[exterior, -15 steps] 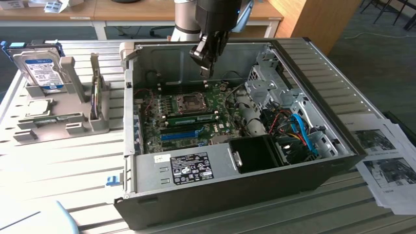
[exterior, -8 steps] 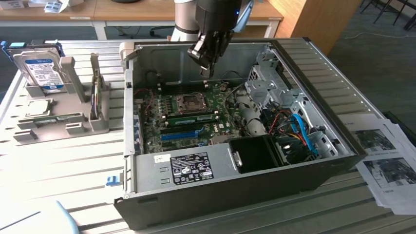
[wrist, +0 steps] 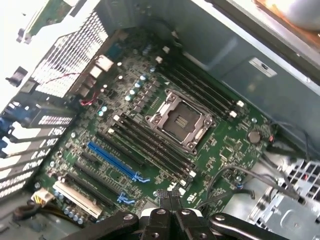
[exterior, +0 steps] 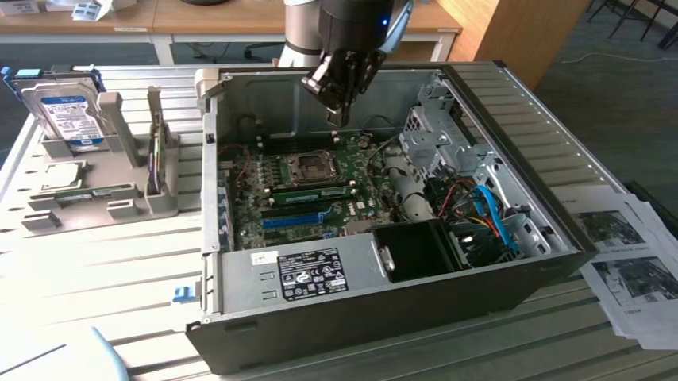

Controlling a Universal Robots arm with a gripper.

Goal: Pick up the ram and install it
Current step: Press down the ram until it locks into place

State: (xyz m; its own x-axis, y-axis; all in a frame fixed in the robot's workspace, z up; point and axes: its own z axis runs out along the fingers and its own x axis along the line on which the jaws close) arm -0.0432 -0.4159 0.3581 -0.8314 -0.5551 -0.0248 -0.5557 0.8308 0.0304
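The black metal gripper (exterior: pixel 337 119) hangs above the open computer case (exterior: pixel 551 262), its narrow fingers pressed together with nothing between them, well above the green motherboard (exterior: pixel 307 198). Below it sits the square silver processor socket (wrist: pixel 181 120), flanked by long dark memory slots (wrist: pixel 150 142), with a bright blue plastic slot (wrist: pixel 112 160) further off. A thin green stick that looks like the ram (exterior: pixel 307 192) already lies seated in a slot beside the socket, well below the gripper; its label is too small to read. On the slatted table (exterior: pixel 95 270), at the exterior view's left, a grey holder (exterior: pixel 85 202) carries a silver, blue-labelled hard drive (exterior: pixel 66 115). Tangled cables (exterior: pixel 482 210) lie in the case's near right part.
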